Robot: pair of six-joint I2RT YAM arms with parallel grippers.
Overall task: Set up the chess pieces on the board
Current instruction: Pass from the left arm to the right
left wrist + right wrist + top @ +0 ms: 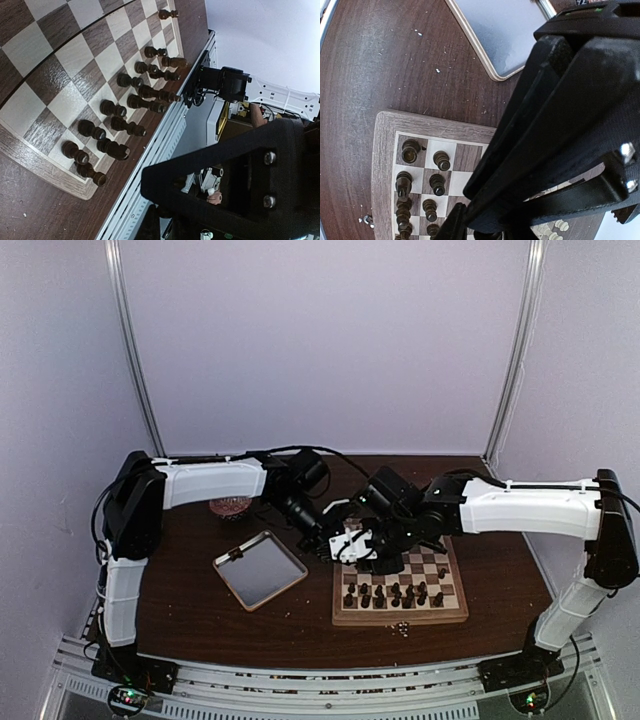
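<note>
The dark chess pieces (392, 593) stood on the two nearest ranks of the board (400, 621), so that side appeared largely set. The right fingers (555, 125) hung over the board's far left squares, presumably to take a piece; whether they were apart or together could not be told. Just beside the far left corner, the left fingers (280, 145) were together, probably holding a piece out to the right gripper.

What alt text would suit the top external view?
The left arm and right arm meet over the far left corner of the board. Dark pieces stand in two rows along its near edge; a silver tray lies to its left.
</note>
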